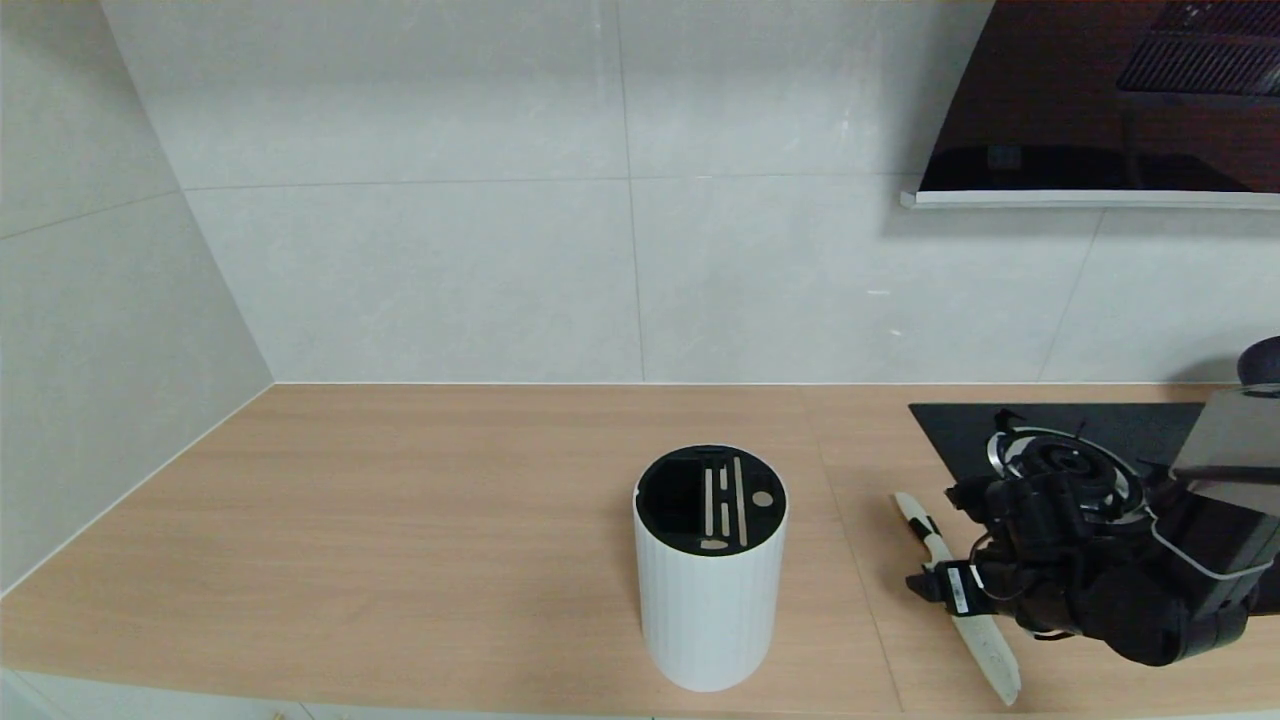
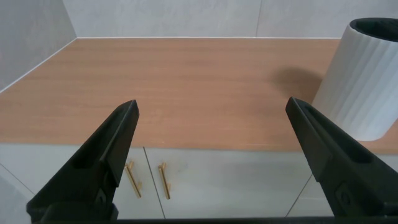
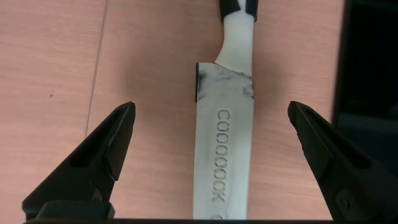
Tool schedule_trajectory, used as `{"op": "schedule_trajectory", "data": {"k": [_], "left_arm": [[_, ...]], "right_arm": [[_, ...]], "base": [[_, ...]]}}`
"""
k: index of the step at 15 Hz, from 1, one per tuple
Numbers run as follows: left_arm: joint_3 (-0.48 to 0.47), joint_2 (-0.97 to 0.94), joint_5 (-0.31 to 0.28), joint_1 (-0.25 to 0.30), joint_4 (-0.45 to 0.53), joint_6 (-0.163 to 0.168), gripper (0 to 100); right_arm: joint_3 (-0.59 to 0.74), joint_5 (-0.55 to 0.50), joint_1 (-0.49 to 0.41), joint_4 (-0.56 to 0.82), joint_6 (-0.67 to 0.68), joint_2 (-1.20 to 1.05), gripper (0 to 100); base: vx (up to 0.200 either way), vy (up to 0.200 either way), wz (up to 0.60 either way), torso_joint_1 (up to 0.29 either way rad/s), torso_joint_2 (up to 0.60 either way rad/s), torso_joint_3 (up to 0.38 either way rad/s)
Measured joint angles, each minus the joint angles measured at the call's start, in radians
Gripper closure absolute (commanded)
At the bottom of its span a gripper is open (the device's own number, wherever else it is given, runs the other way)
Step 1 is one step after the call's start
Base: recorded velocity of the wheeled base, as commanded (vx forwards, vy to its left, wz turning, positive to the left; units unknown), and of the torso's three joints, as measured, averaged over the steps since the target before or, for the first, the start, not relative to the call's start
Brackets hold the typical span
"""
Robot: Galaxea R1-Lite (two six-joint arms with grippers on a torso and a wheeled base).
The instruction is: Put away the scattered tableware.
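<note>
Lying on wooden counter point(image 1: 450, 520), white marbled knife point(image 3: 224, 149) with black-banded handle point(image 1: 914, 512) beneath wide-open, empty right end effector point(image 3: 211, 111)

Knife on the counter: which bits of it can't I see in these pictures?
- Head view: the right gripper hangs over the knife and covers its middle.
- Right wrist view: the knife's tip and the end of its handle are cut off by the picture's edges.
</note>
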Motion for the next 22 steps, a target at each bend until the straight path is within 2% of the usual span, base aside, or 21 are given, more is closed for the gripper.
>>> {"op": "schedule_trajectory", "data": {"k": [14,15,22], "left_arm": [[0.0,0.0,0.0,0.0,0.0,-0.001,0],[0.0,0.0,0.0,0.0,0.0,0.0,0],[0.0,0.0,0.0,0.0,0.0,-0.001,0]], "right_arm": [[-0.054,-0.004,-0.019,-0.039,0.014,0.105,0],[-0.056,-0.004,-0.021,-0.038,0.014,0.107,100],[-0.062,-0.005,-0.024,-0.043,0.011,0.128,100]], "base": [[0.0,0.0,0.0,0.0,0.0,0.0],[0.0,0.0,0.0,0.0,0.0,0.0],[0.0,0.0,0.0,0.0,0.0,0.0]]}}
